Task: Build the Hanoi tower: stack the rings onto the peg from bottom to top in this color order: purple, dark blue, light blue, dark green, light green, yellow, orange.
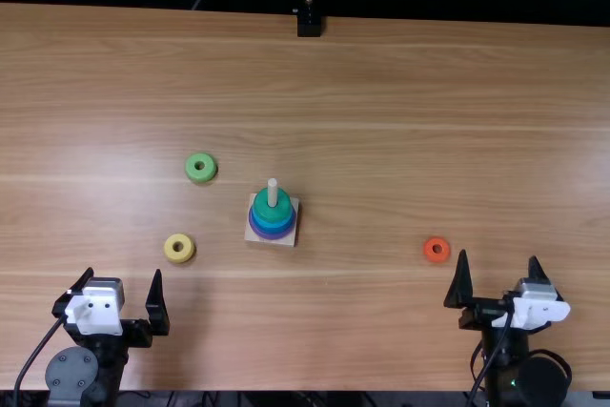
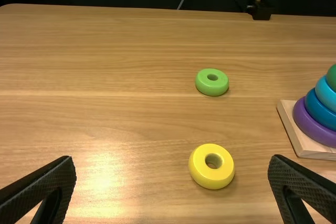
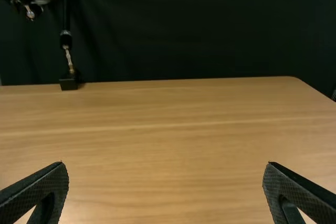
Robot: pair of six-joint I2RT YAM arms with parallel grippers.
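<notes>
Nearest us in the top view, the left gripper [image 1: 124, 274] sits at the lower left and the right gripper [image 1: 498, 257] at the lower right. Both have their fingers spread wide with nothing between them, and both point up the frame, raked a little outward from each other in no reach across the middle. A little farther up, we see the yellow ring [image 1: 179, 256] lying flat at the left, just beyond the left gripper, a plump, glossy doughnut with its hole facing up. The smaller orange ring [image 1: 437, 258] lies flat right of centre, near the right gripper's inner finger. Slightly left of the middle stands the pale square base [image 2: 294, 132], and on it we count four rings narrowing upward: purple [image 2: 315, 128], dark blue [image 2: 319, 110], light blue [image 2: 326, 96], dark green [image 2: 332, 78]. The bare tip of the upright peg [image 1: 273, 192] rises above them. Farther off, in the left part of the frame, the light green ring [image 1: 200, 175] lies flat on the table [image 1: 381, 92].
</notes>
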